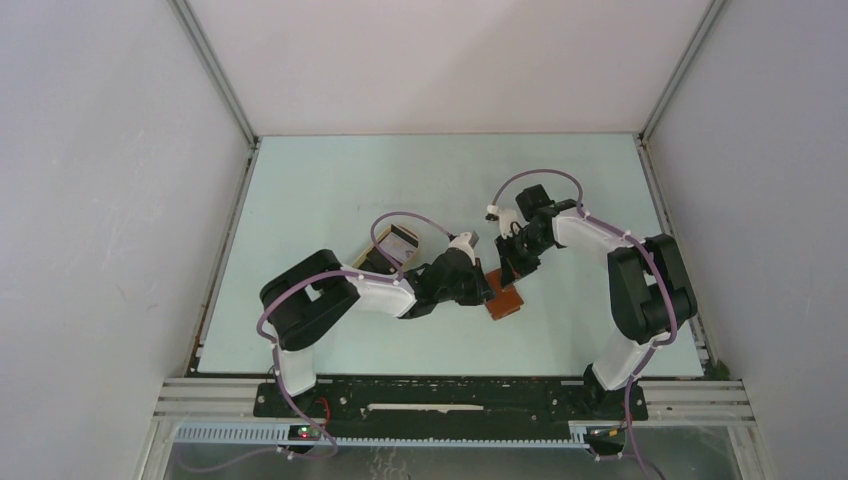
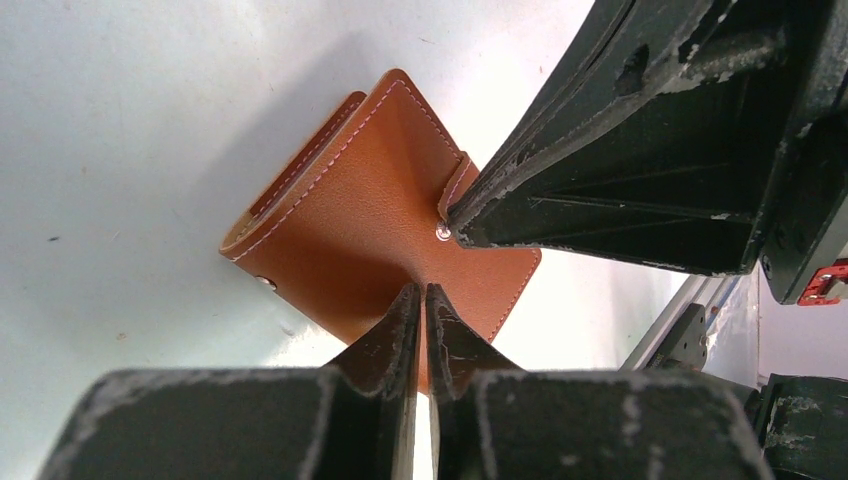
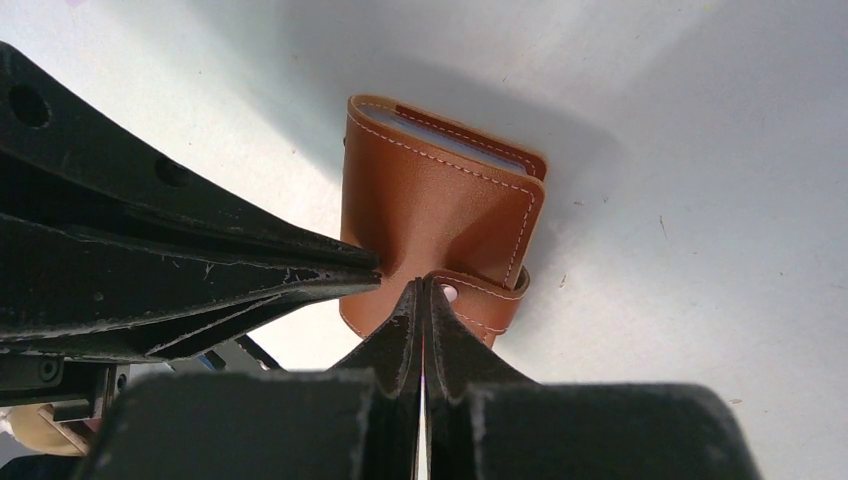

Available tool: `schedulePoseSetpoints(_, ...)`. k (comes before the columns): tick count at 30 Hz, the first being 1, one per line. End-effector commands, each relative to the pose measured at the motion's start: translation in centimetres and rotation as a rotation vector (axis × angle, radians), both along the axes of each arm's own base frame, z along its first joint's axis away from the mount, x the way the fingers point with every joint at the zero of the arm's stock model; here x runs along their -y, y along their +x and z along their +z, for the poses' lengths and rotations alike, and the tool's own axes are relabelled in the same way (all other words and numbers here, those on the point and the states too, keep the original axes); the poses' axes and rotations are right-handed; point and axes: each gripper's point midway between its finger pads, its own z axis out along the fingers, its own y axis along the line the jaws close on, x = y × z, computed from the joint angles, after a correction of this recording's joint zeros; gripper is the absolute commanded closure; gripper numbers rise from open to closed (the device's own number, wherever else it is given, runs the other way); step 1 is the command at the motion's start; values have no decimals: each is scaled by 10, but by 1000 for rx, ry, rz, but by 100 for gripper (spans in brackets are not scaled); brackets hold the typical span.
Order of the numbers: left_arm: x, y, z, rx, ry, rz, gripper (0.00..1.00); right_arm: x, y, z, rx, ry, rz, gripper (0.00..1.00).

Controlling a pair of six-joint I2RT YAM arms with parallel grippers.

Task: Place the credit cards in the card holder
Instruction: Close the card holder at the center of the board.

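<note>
On the pale table [image 1: 300, 200] between white walls [image 1: 100, 200], the card holder [image 2: 370, 200] was touched by the left gripper [image 2: 421, 292]; the right gripper [image 3: 421, 285] was seen closed.

The holder [image 1: 505, 300] lies on the table [image 1: 330, 190] near its middle, with the left gripper [image 1: 487, 287] touching its left side and the right gripper [image 1: 512, 272] touching the snap on its strap, their tips close together over it. The tray [image 1: 383, 252] sits left of the holder and farther back, partly under the left arm, with cards [image 1: 402, 240] in it.
</note>
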Motion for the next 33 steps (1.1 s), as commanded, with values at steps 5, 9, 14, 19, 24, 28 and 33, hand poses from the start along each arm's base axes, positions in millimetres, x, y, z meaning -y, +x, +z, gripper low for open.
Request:
schedulePoseSetpoints(5, -21, 0, -20, -2, 84, 44, 90, -14, -8, 19, -1, 69, 50, 100)
schedulePoseSetpoints(9, -22, 0, -21, -2, 87, 46, 92, -13, -10, 23, 4, 82, 54, 100)
schedulePoseSetpoints(14, -22, 0, -21, -4, 89, 46, 93, -15, -8, 19, 5, 74, 52, 100)
schedulePoseSetpoints(19, -21, 0, -19, -2, 84, 44, 93, -18, -7, 9, -17, 43, 57, 100)
schedulePoseSetpoints(24, -21, 0, -19, -2, 83, 45, 93, -16, -7, -2, -38, 15, 53, 100)
schedulePoseSetpoints(28, -21, 0, -20, -3, 83, 43, 93, -12, -6, -9, -53, -9, 40, 100)
schedulePoseSetpoints(33, -21, 0, -19, -3, 82, 43, 93, -9, -9, -18, -91, -27, 35, 100)
